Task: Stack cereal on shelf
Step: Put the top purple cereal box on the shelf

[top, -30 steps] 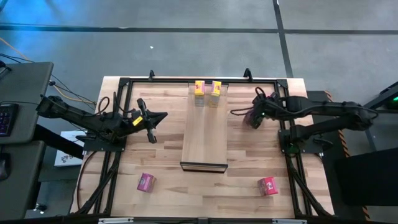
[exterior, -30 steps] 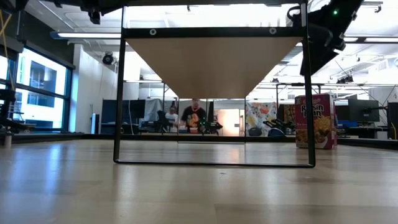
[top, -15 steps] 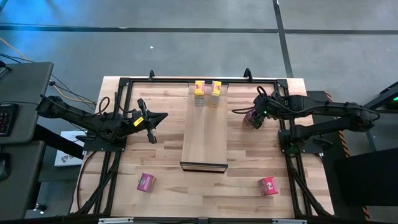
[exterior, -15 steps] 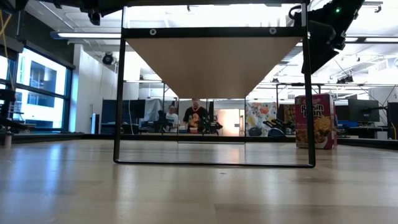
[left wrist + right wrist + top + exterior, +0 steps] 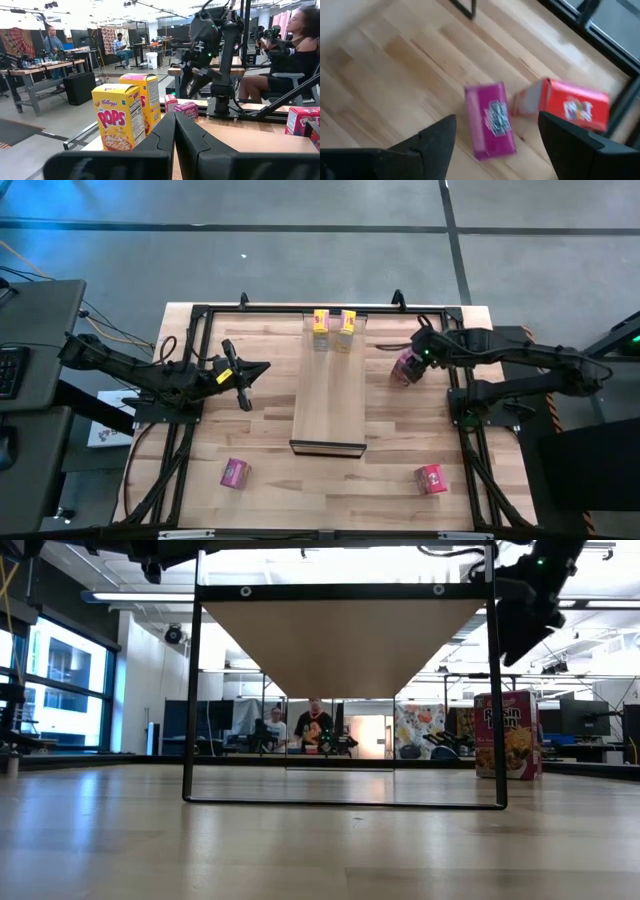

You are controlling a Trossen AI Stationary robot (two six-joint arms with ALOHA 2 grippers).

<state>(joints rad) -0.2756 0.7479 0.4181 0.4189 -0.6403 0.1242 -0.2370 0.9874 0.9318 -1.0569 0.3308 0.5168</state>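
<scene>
The shelf (image 5: 328, 385) is a pale board running down the table's middle. Two yellow cereal boxes (image 5: 320, 321) (image 5: 347, 322) stand upright at its far end. A pink box (image 5: 491, 125) stands upright on the tabletop right of the shelf, with a red box (image 5: 572, 107) beside it. My right gripper (image 5: 497, 150) hangs open above them, pointing down at a slant, one finger on either side of the pink box and clear of it. Another pink box (image 5: 236, 472) and a red one (image 5: 431, 478) sit near the front edge. Left of the shelf my left gripper (image 5: 262, 367) waits shut and level.
A black metal frame (image 5: 190, 380) runs round the table and carries both arms. In the low view the shelf (image 5: 340, 640) stands raised on a thin dark frame, and a red box (image 5: 507, 735) stands upright right of it. People sit at desks beyond the table.
My right gripper has swung a little toward the table's far right corner and rolled slightly, still open, so more of the pink box below it shows. The boxes lie where they were.
</scene>
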